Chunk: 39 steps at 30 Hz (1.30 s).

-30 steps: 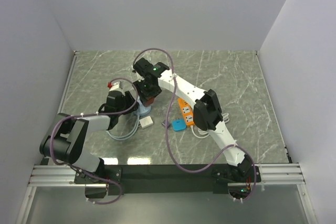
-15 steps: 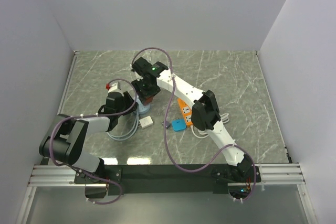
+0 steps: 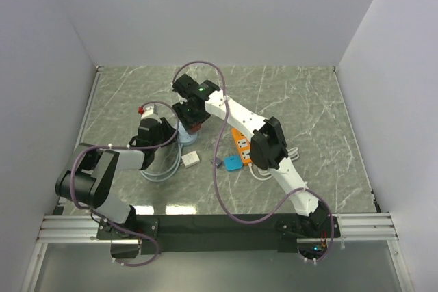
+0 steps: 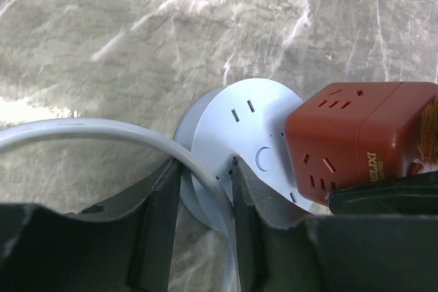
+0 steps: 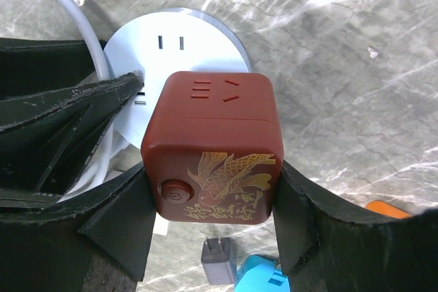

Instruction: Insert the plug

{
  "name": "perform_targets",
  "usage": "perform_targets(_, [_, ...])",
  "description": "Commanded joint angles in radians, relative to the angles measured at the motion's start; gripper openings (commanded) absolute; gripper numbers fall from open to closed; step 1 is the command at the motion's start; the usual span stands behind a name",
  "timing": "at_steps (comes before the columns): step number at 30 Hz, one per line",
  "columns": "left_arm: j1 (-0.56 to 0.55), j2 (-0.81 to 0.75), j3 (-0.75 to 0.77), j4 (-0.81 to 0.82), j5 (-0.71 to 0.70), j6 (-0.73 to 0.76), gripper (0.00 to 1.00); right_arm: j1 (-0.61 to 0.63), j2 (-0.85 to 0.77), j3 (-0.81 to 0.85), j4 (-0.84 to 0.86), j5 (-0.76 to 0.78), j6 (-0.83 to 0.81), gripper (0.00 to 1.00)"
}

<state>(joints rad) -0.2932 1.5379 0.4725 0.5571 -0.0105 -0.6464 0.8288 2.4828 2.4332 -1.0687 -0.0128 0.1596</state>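
Lettering on the red cube-shaped plastic adapter (image 5: 212,148) is too skewed to read; a gold fish emblem marks one face. In the left wrist view it sits at the 3 o'clock edge of the pale-blue round socket hub (image 4: 246,121) on the marbled bench (image 4: 102,18). The right gripper (image 5: 212,176) clamps the adapter's sides, jaws half spread. The left gripper (image 4: 203,169) has narrow jaws around the white cable (image 4: 82,130) at the hub's 6 o'clock rim. Whether they pinch it, I cannot tell.

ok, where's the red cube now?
Centre of the right wrist view: red cube held by the right gripper, over the white socket, left of table centre.
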Motion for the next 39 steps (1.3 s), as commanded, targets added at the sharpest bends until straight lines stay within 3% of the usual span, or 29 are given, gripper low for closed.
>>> perform_targets(1, [-0.029,0.045,0.011,-0.017,0.116,0.043,0.05,0.009,0.061,-0.112,0.004,-0.010,0.001,0.00])
perform_targets(7, [-0.090,0.074,0.035,-0.005,0.170,0.091,0.01,0.010,-0.028,-0.250,0.044,-0.013,0.004,0.00])
perform_targets(24, [-0.228,0.088,0.069,-0.008,0.333,0.209,0.00,0.004,-0.271,-0.580,0.087,0.008,0.023,0.00])
perform_targets(39, [-0.253,0.126,0.084,0.001,0.377,0.237,0.00,-0.092,-0.262,-0.569,0.138,-0.033,-0.006,0.00])
